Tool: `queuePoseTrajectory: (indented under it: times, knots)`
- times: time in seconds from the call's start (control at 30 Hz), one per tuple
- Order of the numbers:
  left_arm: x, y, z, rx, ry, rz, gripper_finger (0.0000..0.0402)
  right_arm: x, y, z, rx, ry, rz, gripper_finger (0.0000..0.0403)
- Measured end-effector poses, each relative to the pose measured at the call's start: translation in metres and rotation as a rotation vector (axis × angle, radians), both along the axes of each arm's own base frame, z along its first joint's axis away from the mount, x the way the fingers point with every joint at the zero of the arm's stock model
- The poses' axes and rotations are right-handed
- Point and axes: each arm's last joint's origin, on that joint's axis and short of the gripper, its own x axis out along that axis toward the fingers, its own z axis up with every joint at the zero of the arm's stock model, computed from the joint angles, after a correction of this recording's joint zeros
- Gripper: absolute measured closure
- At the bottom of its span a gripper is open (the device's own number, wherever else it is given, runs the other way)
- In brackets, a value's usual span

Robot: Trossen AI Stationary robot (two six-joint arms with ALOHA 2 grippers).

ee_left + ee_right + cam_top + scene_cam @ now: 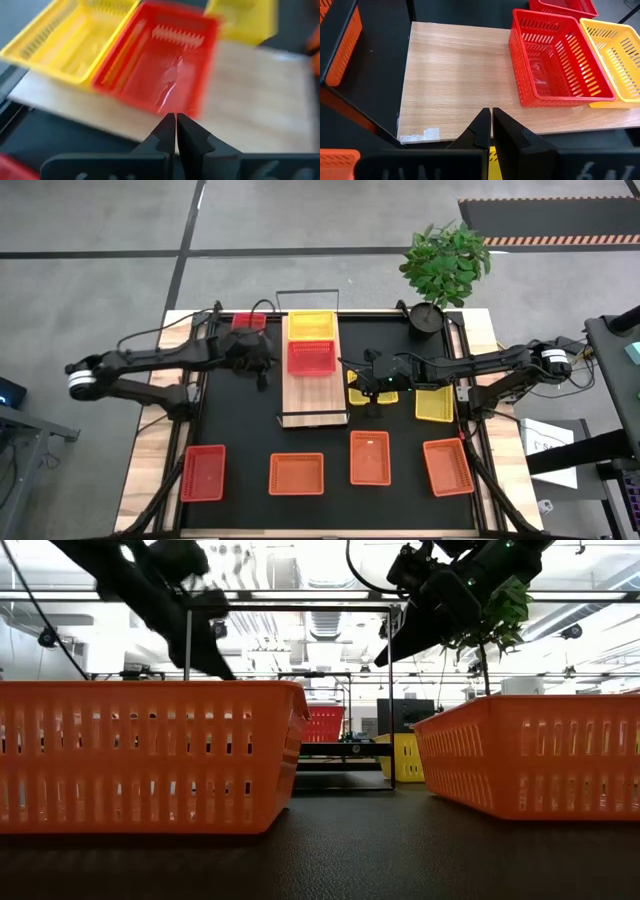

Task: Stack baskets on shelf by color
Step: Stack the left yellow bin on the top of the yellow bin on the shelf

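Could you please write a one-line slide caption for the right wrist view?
Right end effector, closed and empty, hovers over the shelf beside a red basket and yellow basket.

A yellow basket (311,326) and a red basket (311,358) sit side by side on the wooden shelf (312,398).

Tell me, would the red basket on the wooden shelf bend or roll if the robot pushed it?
The red basket probably slides rather than rolls: it sits flat and boxy on the smooth shelf. Its thin slotted walls suggest it is light, and might flex a little when squeezed.
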Motion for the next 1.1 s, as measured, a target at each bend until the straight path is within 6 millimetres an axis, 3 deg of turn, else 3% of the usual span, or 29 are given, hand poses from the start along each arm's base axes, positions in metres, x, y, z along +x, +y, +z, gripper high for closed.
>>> queuePoseTrajectory:
  times: [0.2,0.5,0.73,1.1]
  knots:
    - [-0.005,-0.048,0.017,0.051,-0.095,-0.050,0.0402,0.000,0.000,0.000,0.020,-0.003,-0.016,0.0394]
    - [-0.008,-0.096,0.014,0.059,-0.168,-0.148,0.0402,0.000,0.000,0.000,0.026,-0.005,-0.020,0.0381]
    - [-0.009,-0.109,0.011,0.052,-0.182,-0.215,0.0402,-0.008,0.000,0.003,0.027,0.028,-0.021,0.0326]
    - [-0.009,-0.110,0.011,0.106,-0.172,-0.244,0.0402,-0.020,0.012,0.009,0.061,0.209,-0.012,0.0245]
